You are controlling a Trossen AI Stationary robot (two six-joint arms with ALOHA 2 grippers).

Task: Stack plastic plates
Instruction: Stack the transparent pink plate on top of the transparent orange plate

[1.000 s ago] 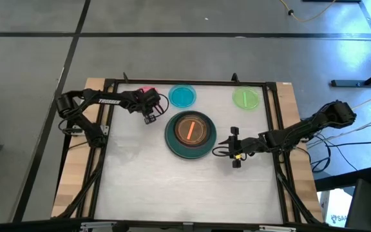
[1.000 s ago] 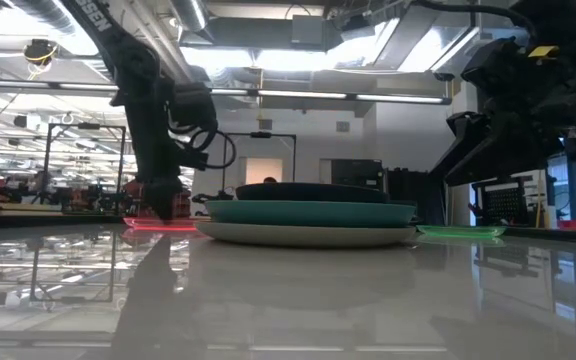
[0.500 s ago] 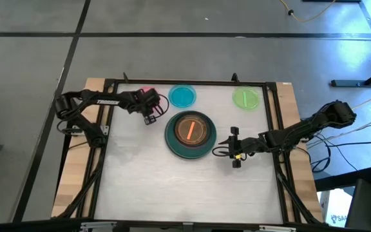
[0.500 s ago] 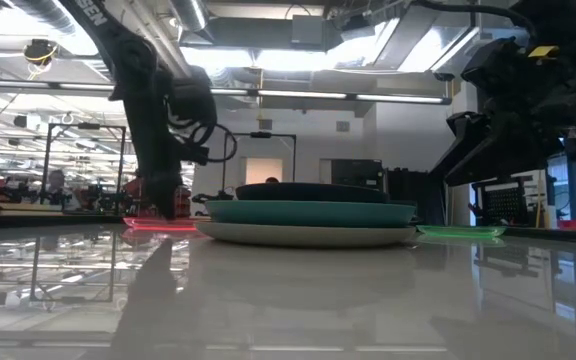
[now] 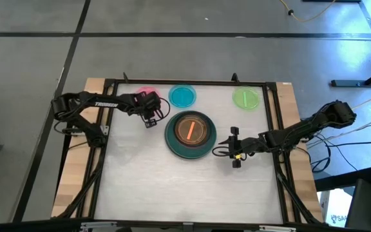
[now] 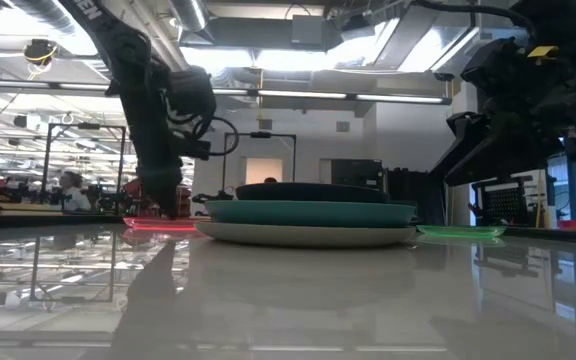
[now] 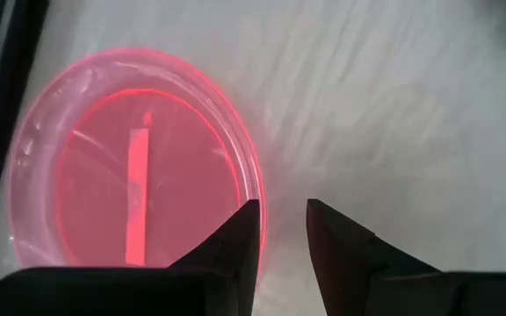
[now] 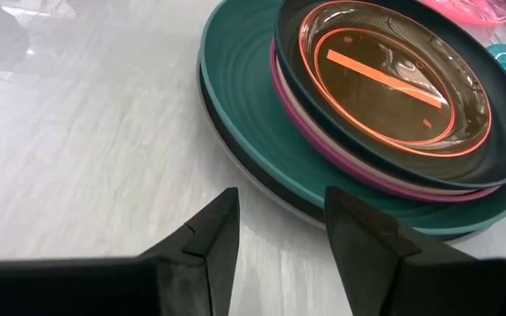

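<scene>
Plates sit stacked mid-table, the glossy translucent orange plate [image 5: 189, 129] topping black, magenta, teal and grey. The left gripper [image 7: 281, 230], fingers narrowly parted, has edged frontward, off the ridged translucent pink plate [image 7: 130, 167]. Blue plate [image 5: 183, 96] and green plate [image 5: 245, 98] lie behind. The right gripper [image 8: 279, 219] waits, slightly open.

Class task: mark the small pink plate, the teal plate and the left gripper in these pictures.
pink plate [image 7: 130, 167]: left wrist view, its flat centre.
teal plate [image 8: 244, 96]: right wrist view, its bare rim.
left gripper [image 7: 281, 230]: left wrist view, gap between fingertips.
</scene>
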